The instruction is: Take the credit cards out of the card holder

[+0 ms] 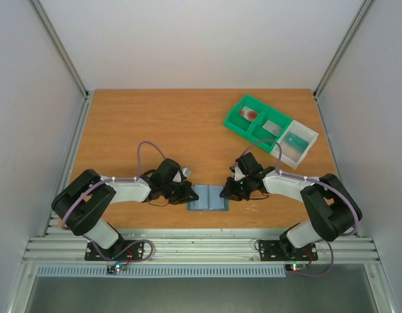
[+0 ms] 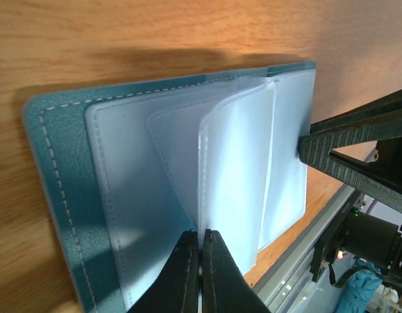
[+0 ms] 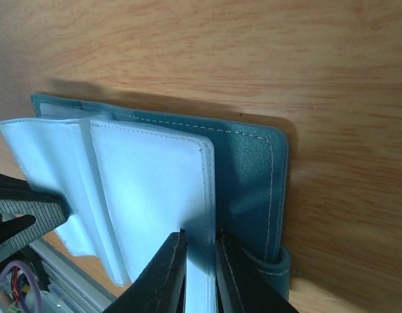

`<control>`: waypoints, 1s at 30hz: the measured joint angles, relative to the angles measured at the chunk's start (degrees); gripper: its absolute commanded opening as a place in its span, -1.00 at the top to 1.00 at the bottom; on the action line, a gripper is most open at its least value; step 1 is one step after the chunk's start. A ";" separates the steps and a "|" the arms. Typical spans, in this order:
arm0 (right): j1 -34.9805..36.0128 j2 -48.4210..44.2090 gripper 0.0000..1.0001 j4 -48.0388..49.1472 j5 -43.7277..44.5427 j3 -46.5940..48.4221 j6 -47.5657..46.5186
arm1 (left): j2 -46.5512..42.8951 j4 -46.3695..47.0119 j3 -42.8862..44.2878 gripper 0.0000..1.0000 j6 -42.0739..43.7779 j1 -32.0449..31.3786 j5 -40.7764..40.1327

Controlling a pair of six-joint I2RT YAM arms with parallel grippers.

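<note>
Both jaws on card holder [image 1: 208, 197] (open)

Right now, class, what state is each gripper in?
Left gripper: closed, pinching a clear sleeve of the card holder.
Right gripper: slightly open on its outer sleeve.

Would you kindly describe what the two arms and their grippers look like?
Both the left arm and right arm have white links between bulky black joints, on black base plates with small lit indicators. A thin purple cable runs along each. The left gripper and right gripper are black, with slim tapering fingers.
</note>
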 measured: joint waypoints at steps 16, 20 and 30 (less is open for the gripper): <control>0.24 -11.50 -0.66 -13.14 10.99 8.11 -4.24 | -14.80 -23.98 7.56 -0.98 7.32 0.02 -15.34; 0.24 -17.90 -0.97 -18.12 14.80 11.32 -5.77 | -20.96 -31.41 11.56 -0.99 10.10 0.02 -21.07; 0.24 -28.37 -0.97 -28.70 20.33 24.46 -8.85 | -38.38 -45.64 22.69 -0.99 15.85 0.02 -33.75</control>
